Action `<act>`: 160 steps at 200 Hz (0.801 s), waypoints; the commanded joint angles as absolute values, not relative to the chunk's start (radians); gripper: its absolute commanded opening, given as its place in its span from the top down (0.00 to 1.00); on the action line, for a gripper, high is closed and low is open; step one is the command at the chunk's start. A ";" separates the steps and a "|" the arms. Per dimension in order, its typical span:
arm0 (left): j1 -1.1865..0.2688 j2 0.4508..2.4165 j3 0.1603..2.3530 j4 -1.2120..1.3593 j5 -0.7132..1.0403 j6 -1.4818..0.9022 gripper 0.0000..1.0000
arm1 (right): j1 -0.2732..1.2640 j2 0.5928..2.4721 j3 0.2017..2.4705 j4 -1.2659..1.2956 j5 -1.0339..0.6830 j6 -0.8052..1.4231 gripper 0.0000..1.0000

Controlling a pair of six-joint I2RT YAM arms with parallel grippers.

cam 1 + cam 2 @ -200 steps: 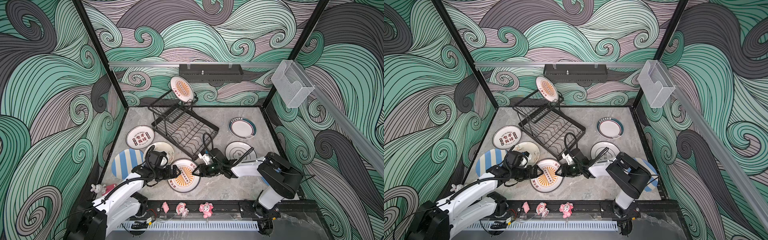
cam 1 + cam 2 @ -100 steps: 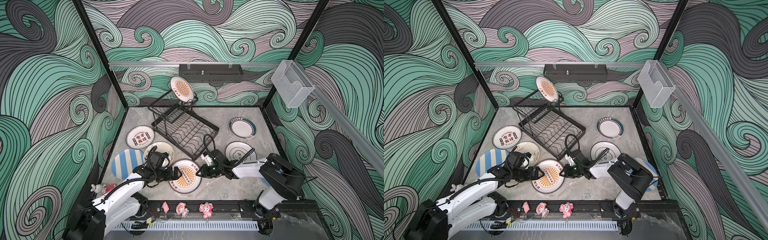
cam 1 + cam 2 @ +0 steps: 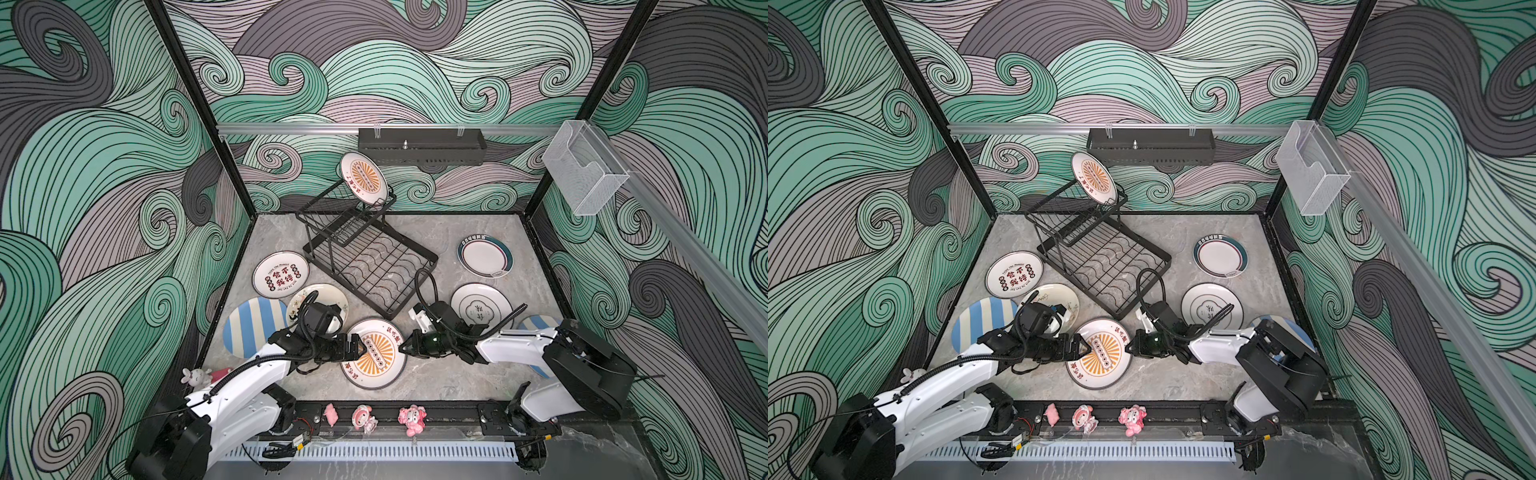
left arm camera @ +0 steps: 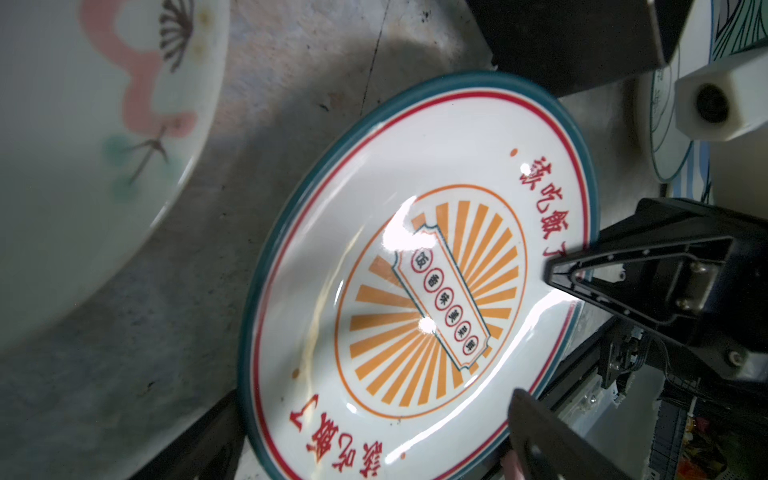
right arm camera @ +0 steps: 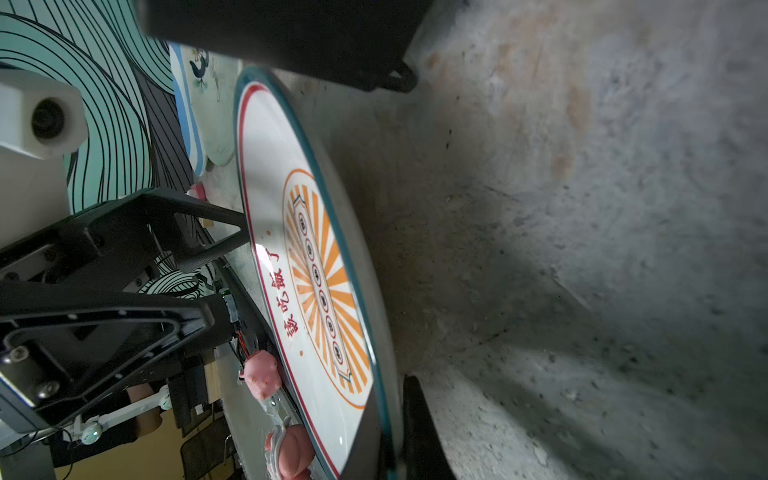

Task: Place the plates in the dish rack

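Near the counter's (image 3: 449, 374) front edge, we have the sunburst plate (image 3: 376, 353) tilted. Our right end effector (image 3: 404, 347) pinches its rim, and our left end effector (image 3: 360, 345), spread, touches the opposite rim. This looks like the pickup step; next we must lift the plate clear toward the dish rack (image 3: 370, 266).

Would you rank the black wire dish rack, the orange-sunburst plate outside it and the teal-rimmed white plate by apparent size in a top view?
1. black wire dish rack
2. orange-sunburst plate, nearer the camera
3. teal-rimmed white plate
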State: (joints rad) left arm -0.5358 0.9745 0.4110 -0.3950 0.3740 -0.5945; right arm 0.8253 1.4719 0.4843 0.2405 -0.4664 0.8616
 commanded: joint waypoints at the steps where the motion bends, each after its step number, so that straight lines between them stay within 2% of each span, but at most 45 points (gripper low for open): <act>1: -0.549 0.973 0.464 -0.374 0.388 -0.597 0.01 | 0.828 1.440 0.466 0.202 -0.411 0.869 0.97; 77: -0.547 0.976 0.575 -0.505 0.288 -0.626 0.02 | 0.790 1.155 0.451 -0.052 -0.327 0.852 1.00; 121: -0.533 0.975 0.752 -0.658 0.227 -0.503 0.01 | 0.702 0.920 0.461 -0.252 -0.287 0.805 1.00; 142: -0.463 0.997 0.848 -0.717 0.241 -0.424 0.01 | 0.646 0.852 0.512 -0.341 -0.288 0.733 1.00; 160: -0.340 1.028 0.910 -0.734 0.349 -0.370 0.01 | 0.606 0.859 0.599 -0.423 -0.301 0.652 1.00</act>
